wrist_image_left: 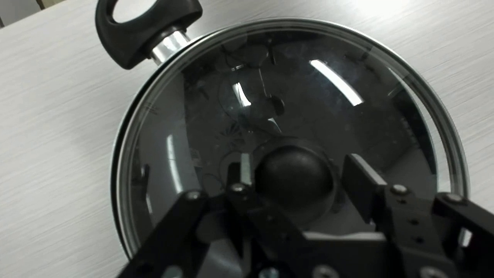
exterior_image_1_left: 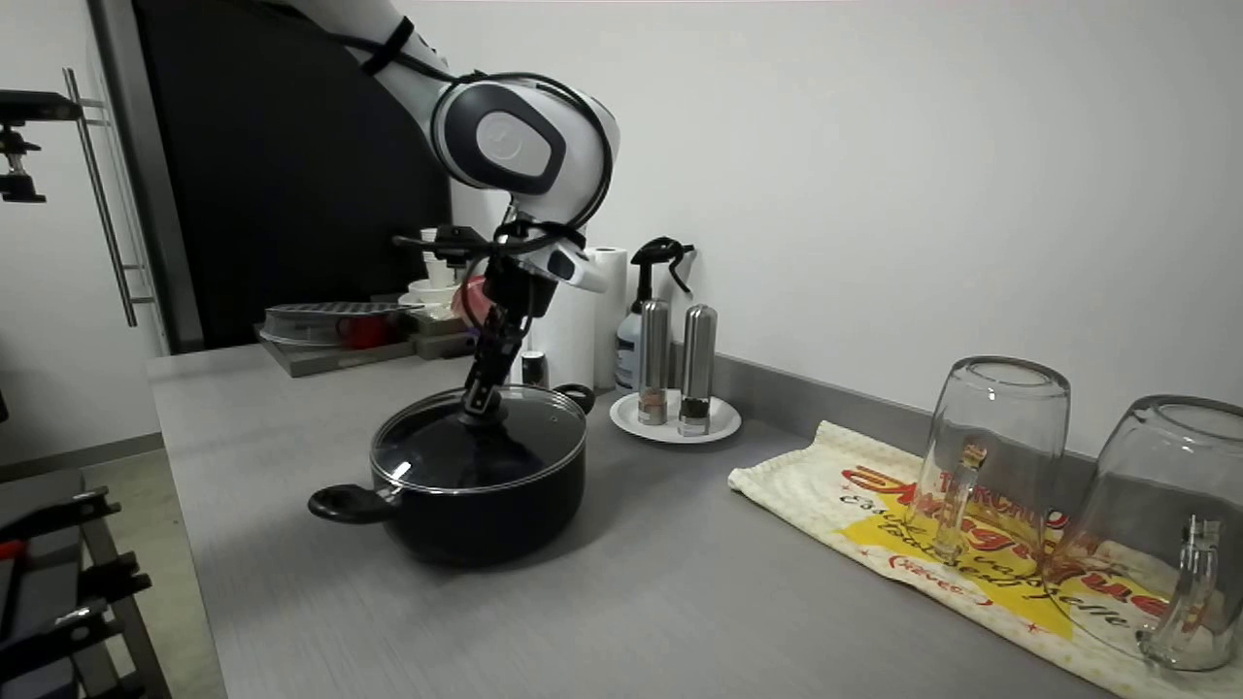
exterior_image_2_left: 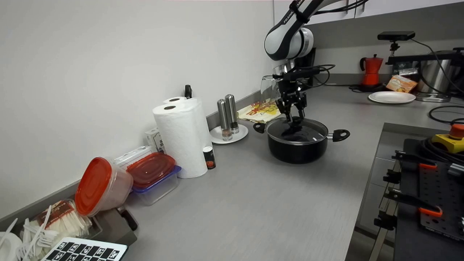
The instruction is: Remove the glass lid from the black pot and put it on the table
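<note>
Grey table (exterior_image_1_left: 243,427) shows first at the left in an exterior view, then the black pot (exterior_image_1_left: 476,534), the glass lid (exterior_image_1_left: 524,458) resting on it. In the wrist view, a finger (wrist_image_left: 246,170) stands just beside the dark knob (wrist_image_left: 295,181), its partner across a gap rightward: your gripper (wrist_image_left: 299,168) is spread astride the knob, gripping nothing. You seem to be lining up the grasp; next, close on the knob, then lift level.

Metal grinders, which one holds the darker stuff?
The metal grinder farther from the paper towels: its contents look blackish, while the other grinder shows pinkish ones.
</note>
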Controlling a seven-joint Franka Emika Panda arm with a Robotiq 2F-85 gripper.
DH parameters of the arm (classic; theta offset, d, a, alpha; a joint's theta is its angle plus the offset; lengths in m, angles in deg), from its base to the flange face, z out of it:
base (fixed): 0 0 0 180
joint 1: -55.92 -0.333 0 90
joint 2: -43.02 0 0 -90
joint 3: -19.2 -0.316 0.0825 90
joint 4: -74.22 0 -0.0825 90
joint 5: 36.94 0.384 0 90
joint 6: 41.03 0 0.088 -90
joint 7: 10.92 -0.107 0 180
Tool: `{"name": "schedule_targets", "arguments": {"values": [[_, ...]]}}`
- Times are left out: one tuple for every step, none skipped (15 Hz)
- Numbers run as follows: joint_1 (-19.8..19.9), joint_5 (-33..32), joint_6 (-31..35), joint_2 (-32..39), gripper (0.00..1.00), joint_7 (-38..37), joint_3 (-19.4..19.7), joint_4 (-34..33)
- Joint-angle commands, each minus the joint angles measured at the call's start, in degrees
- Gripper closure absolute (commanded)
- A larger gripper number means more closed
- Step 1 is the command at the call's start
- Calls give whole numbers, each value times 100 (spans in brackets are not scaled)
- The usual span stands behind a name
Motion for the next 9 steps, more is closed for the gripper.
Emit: {"name": "schedule_targets", "arguments": {"values": [[-9,116,-186,60,70,176,12,-175],[-4,120,-204,58,76,179,13,-178],[-4,120,-203,60,76,180,14,-177],[-3,118,-200,49,76,182,16,-167],[2,125,-202,36,76,188,14,-161],[16,150,-186,-42,76,212,10,-113],[21,157,-172,-102,76,219,12,-78],[15,152,-125,-320,76,214,23,51],[-13,102,-82,-451,76,171,47,122]]}}
